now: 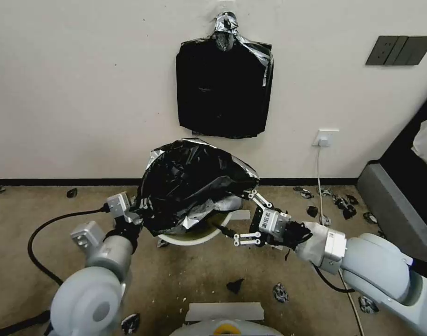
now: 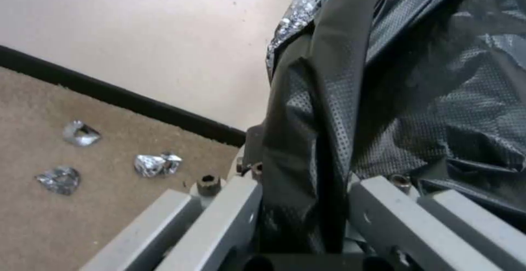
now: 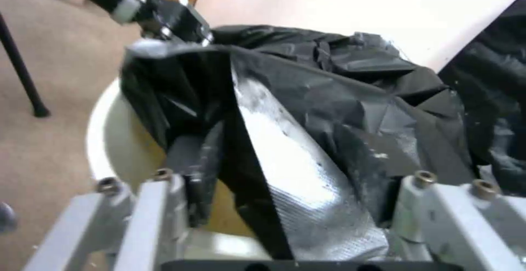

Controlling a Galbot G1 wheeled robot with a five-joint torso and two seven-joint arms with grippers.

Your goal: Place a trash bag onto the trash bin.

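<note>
The trash bag (image 1: pixel 195 186) billows over the trash bin (image 1: pixel 195 235), hiding most of its rim. The left gripper (image 1: pixel 138 211) pinches the bag's left edge; the right gripper (image 1: pixel 244 217) is about half open, closing around its right edge.

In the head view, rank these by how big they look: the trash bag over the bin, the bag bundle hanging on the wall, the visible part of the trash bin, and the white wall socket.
1-2. trash bag and bag bundle: look alike in size; the bundle hangs farther off, so unranked.
3. trash bin, mostly covered.
4. wall socket.
</note>
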